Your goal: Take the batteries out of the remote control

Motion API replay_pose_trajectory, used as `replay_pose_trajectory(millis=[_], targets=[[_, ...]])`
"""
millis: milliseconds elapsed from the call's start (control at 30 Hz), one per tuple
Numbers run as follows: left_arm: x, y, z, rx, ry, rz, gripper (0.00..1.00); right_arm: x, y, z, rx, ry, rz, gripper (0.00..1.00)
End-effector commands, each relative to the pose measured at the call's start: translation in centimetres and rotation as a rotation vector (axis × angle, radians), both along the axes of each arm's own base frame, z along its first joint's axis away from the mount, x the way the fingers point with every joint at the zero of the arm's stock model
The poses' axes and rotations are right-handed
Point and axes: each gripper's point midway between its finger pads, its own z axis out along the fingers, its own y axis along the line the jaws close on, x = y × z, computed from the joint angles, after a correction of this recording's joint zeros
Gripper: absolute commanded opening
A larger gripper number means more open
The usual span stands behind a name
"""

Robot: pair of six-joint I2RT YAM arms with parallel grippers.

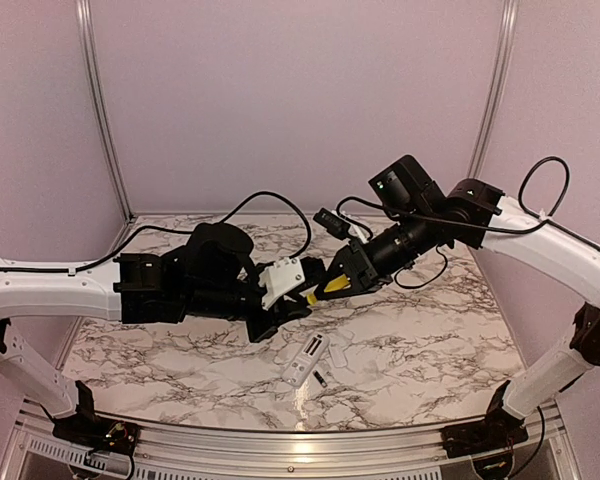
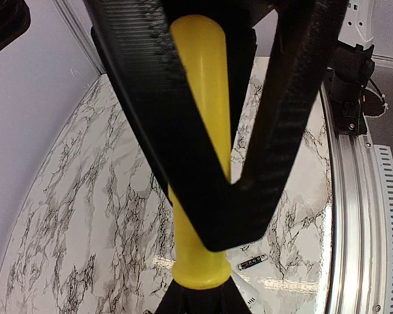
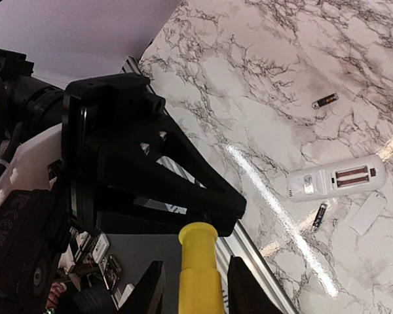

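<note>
Left arm (image 1: pixel 50 290) reaches in from the left edge, right arm (image 1: pixel 550 240) from the right edge; wrists meet mid-frame, held aloft. My left gripper (image 1: pixel 302 300) clamped tight on the shaft just beyond the yellow handle (image 2: pixel 203 98). My right gripper (image 3: pixel 196 288) opening around the same handle, fingers either side

The remote control (image 3: pixel 334 180) lies on the marble table (image 3: pixel 249 78), open compartment upward, one battery (image 3: pixel 325 101) apart, a second battery (image 3: pixel 320 216) and white cover (image 3: pixel 367 214) beside it; right gripper (image 3: pixel 196 288) opens around and left gripper (image 3: pixel 215 210) clamps the yellow screwdriver (image 3: pixel 200 258).
</note>
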Motion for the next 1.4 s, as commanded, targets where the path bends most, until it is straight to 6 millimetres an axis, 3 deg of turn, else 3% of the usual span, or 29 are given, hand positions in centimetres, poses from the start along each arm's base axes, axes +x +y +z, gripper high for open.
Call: replay_pose_trajectory(millis=[0, 100, 267, 400, 533, 700, 1000, 1233, 1367], targets=[[0.6, -0.2, 1.5, -0.068, 0.006, 0.039, 0.0, 0.4, 0.5, 1.6, 0.03, -0.046, -0.013, 0.42], [0.7, 0.5, 1.4, -0.078, 0.015, 0.075, 0.0, 1.1, 0.4, 2.3, 0.033, -0.084, -0.043, 0.58], [1.1, 2.2, 1.1, -0.103, 0.038, 0.155, 0.0, 2.9, -0.4, 3.2, 0.02, -0.145, -0.123, 0.68], [1.4, 3.7, 0.1, -0.117, 0.078, 0.238, 0.0, 5.5, -2.5, 3.8, -0.006, -0.204, -0.254, 0.79], [2.1, 5.7, -0.8, -0.14, 0.112, 0.344, 0.0, 7.6, -5.2, 4.6, -0.014, -0.252, -0.377, 0.97], [3.7, 9.0, -2.4, -0.202, 0.225, 0.501, 0.0, 8.7, -7.1, 4.5, -0.059, -0.302, -0.454, 0.98], [6.7, 14.8, -7.6, -0.186, 0.395, 0.788, 0.0, 8.9, -7.5, 3.4, -0.091, -0.288, -0.484, 0.98], [7.7, 17.4, -11.4, -0.163, 0.524, 0.979, 0.0, 8.9, -8.4, 2.7, -0.139, -0.285, -0.507, 0.98], [7.4, 17.5, -14.0, -0.112, 0.596, 1.027, 0.0, 8.8, -8.6, 2.5, -0.148, -0.282, -0.512, 0.99]])
